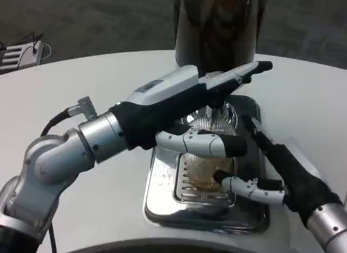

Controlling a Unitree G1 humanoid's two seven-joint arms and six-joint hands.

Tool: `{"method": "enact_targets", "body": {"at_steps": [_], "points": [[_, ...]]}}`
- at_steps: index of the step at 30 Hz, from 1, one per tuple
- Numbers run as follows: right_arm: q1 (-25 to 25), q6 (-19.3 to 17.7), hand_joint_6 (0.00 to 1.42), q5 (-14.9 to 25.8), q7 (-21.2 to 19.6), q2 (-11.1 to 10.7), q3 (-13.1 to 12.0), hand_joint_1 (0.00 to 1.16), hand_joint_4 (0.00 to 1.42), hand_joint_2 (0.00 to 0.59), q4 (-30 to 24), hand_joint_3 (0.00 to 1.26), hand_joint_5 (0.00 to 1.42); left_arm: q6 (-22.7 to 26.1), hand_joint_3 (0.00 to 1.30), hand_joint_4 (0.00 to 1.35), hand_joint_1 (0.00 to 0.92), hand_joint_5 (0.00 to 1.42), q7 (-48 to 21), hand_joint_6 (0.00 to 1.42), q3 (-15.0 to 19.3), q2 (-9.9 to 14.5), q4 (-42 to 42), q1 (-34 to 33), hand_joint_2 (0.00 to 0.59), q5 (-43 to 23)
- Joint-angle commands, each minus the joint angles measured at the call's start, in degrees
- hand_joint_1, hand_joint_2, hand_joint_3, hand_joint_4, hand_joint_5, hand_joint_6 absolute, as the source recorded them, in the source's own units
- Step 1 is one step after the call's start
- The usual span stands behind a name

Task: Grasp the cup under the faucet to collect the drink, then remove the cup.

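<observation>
A clear ribbed cup is held above the silver drip tray under the faucet of the dark drink dispenser. Amber liquid shows low in the cup. My right hand reaches in from the right and grips the cup, with one finger across its lower front and others behind its right side. My left hand stretches over the cup with its fingers straight, and the fingertips reach out past the dispenser's right side. Its thumb lies across the front of the cup. The faucet itself is hidden behind my left hand.
The dispenser stands at the back middle of the round white table. The tray's grate lies under the cup. A white power strip with cables sits on the floor beyond the table's left edge.
</observation>
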Motion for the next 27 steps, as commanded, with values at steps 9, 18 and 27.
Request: {"method": "enact_targets", "body": {"at_steps": [9,18,27], "points": [[-5.86,-2.03,0.00,2.16,-2.24,-0.12,1.26,0.74,0.00,0.239,7.10,0.00,0.00,-0.34,0.01,0.00,0.000,0.06,1.64,0.01,2.74,-0.28,-1.78,3.57,0.063,-1.02],[-5.03,-2.30,0.00,3.51,-1.91,-1.29,0.93,0.74,0.00,0.239,6.85,0.00,0.00,-5.74,0.12,0.09,0.000,0.17,11.52,0.12,8.94,-5.49,-3.55,7.42,0.087,-2.95],[-4.50,-2.66,0.03,5.07,-1.72,-1.58,1.16,0.75,0.00,0.239,5.68,0.00,0.00,-6.09,0.19,0.19,0.000,0.25,15.35,0.20,12.94,-5.99,-9.86,14.48,0.115,-3.81]]}}
